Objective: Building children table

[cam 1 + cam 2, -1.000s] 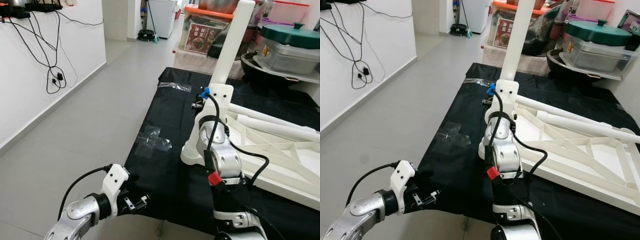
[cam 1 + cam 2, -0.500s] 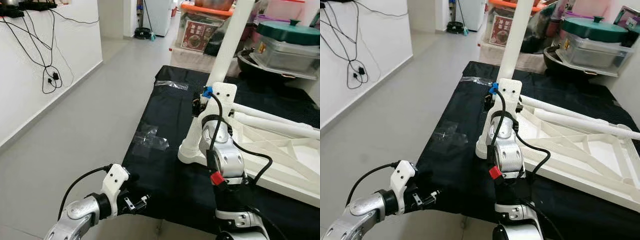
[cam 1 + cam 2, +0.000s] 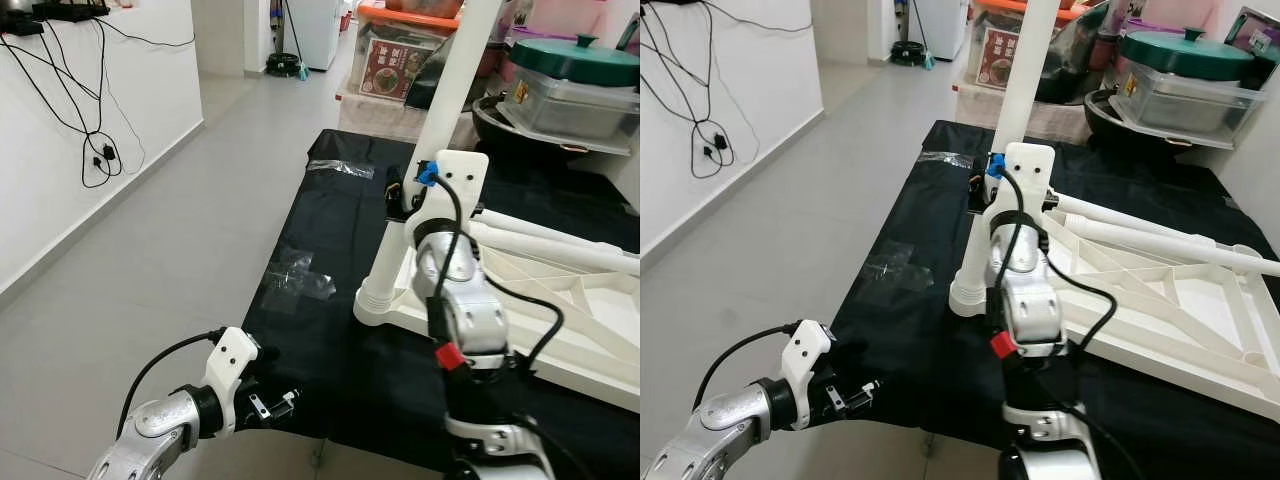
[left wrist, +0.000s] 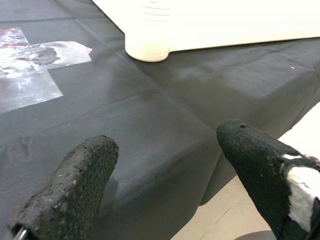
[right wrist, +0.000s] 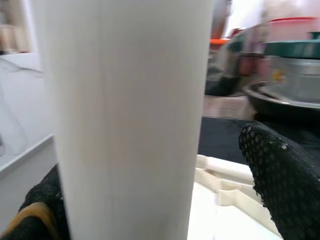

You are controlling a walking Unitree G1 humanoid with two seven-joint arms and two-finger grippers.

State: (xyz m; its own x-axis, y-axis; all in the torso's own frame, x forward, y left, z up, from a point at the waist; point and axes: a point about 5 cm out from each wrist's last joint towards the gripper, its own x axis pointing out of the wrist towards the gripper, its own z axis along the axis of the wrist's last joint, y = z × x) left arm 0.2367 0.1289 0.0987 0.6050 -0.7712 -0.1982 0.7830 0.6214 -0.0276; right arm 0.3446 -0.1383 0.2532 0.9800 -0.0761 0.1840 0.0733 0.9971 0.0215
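Table leg [image 3: 432, 150] stands upright at the tabletop [image 3: 560, 320] corner, right gripper [image 5: 150, 190] open around it. Left gripper [image 4: 165, 175] open, idle beside the tabletop. Keep leg vertical; press squarely into socket.

black cloth [image 3: 330, 250], green-lidded pot [image 3: 575, 75], wall cables [image 3: 95, 150]

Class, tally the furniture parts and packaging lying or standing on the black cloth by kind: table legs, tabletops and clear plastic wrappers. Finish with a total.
Table legs: 3 (one upright, two lying)
Tabletop: 1
Clear plastic wrappers: 2
Total: 6
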